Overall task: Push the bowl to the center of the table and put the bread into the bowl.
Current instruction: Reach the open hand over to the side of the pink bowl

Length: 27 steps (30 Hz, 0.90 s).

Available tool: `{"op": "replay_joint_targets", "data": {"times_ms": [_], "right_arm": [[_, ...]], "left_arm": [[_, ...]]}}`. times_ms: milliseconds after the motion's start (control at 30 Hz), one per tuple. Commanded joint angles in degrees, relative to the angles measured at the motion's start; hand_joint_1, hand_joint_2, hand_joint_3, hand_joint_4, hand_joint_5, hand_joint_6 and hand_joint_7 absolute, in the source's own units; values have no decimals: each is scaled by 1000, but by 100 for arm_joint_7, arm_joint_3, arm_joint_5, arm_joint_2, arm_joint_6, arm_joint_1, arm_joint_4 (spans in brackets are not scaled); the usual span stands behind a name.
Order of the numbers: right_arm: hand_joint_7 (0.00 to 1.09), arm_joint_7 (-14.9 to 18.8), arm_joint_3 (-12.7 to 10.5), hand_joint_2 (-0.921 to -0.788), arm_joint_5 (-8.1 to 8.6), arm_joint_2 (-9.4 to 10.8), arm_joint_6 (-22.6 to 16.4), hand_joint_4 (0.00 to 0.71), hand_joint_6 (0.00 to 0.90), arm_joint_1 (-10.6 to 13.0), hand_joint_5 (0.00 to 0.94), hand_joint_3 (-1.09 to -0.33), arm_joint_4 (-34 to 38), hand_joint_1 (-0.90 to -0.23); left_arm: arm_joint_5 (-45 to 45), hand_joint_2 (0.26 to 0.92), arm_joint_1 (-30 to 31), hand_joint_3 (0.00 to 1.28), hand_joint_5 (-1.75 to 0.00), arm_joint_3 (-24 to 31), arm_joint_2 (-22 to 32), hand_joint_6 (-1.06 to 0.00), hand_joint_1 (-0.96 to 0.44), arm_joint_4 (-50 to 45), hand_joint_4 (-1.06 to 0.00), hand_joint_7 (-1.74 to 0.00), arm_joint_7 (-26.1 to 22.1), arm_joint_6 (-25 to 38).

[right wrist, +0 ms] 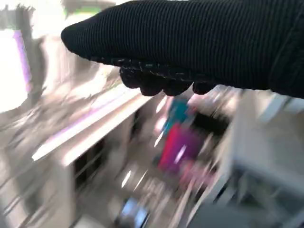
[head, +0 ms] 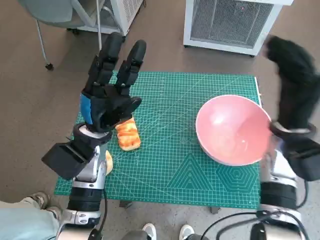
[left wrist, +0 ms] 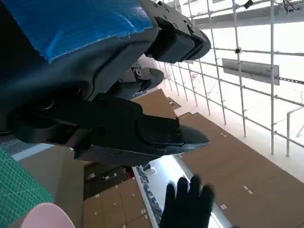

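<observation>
Bench (head: 165, 200) first: its green cutting mat fills the middle of my head view, with bare floor all round and a white grilled cabinet (head: 227, 22) beyond its far edge. Someone's shoes show just past the near edge.

Pink bowl (head: 232, 130) comes next in size. It sits upright by the right edge of the bench, about midway between the near and far edges, and is empty. It is not yet at the center, so I judge the push is the step still in hand.

My left hand (head: 111, 85) is raised well above the left part of the bench, fingers spread and pointing away from me, holding nothing. My right hand (head: 295, 75) is lifted off the right edge, beyond and outside the bowl; it is blurred in the head view, so I cannot tell there whether its fingers are spread or curled.

Bread (head: 128, 134), the smallest thing, lies near the left edge, below my left hand, its long axis running roughly from the near edge toward the far one.

What matters for the coming move: the bowl lies inward of my right hand, between it and the center, so the right hand is much the nearer one to push it leftward. The bread is on the left hand's side.
</observation>
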Motion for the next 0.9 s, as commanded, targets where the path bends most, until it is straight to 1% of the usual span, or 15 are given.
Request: {"op": "replay_joint_targets", "data": {"times_ms": [33, 100, 133, 167, 233, 300, 367, 500, 600, 633, 800, 900], "right_arm": [[612, -550, -142, -921, -333, -242, -69, 259, -1, 122, 3, -800, 889, -685], [585, -802, -159, -921, -455, -341, -59, 251, -1, 138, 2, -816, 1215, -667], [580, -911, -164, -921, -486, -376, -32, 250, -1, 149, 1, -821, 1362, -661], [571, -993, -163, -921, -512, -400, -25, 249, -1, 148, 1, -835, 1475, -641], [561, -1096, -183, -921, -493, -418, 20, 249, -1, 150, 2, -852, 1685, -615], [559, -1152, -232, -921, -403, -401, 119, 246, -1, 142, 1, -862, 1893, -594], [559, -1146, -291, -921, -292, -372, 224, 243, -1, 122, 0, -869, 2070, -578], [556, -983, -408, -921, -71, -257, 483, 239, -1, 94, 0, -875, 2369, -561], [551, -878, -437, -921, 40, -162, 727, 240, -1, 84, 1, -873, 2553, -565], [548, -842, -445, -921, 75, -101, 838, 238, -1, 101, 1, -871, 2613, -574], [535, -769, -443, -921, 136, 88, 1106, 207, 2, 134, 0, -852, 2760, -596], [530, -615, -452, -921, 190, 268, 1328, 204, 10, 140, 2, -829, 2865, -611]], "left_arm": [[20, 921, 53, 151, 0, 14, 32, -388, -321, 27, -329, -3, 33, -110], [0, 921, 49, 151, 0, 27, 39, -388, -325, 66, -329, -3, 25, -129], [-12, 921, 46, 151, 0, 34, 41, -388, -326, 83, -329, -3, 23, -135], [-19, 921, 45, 150, 0, 38, 42, -388, -327, 94, -329, -3, 21, -140], [-30, 921, 46, 150, -1, 40, 35, -388, -328, 98, -329, -3, 25, -140], [-41, 921, 32, 150, -1, 45, 29, -390, -328, 119, -331, -4, 27, -143], [-43, 921, 17, 150, -2, 45, 19, -392, -328, 135, -333, -5, 34, -137], [-44, 921, 4, 149, -4, 44, 3, -394, -326, 144, -336, -6, 44, -132], [-37, 921, 2, 148, -4, 39, -8, -395, -325, 139, -338, -6, 53, -130], [-31, 921, 8, 148, -4, 36, -10, -395, -325, 130, -339, -6, 58, -127], [-51, 921, 9, 147, -4, 51, 14, -396, -324, 123, -340, -6, 43, -104], [-82, 921, 2, 147, -4, 70, 46, -396, -324, 124, -341, -6, 17, -74]]}}
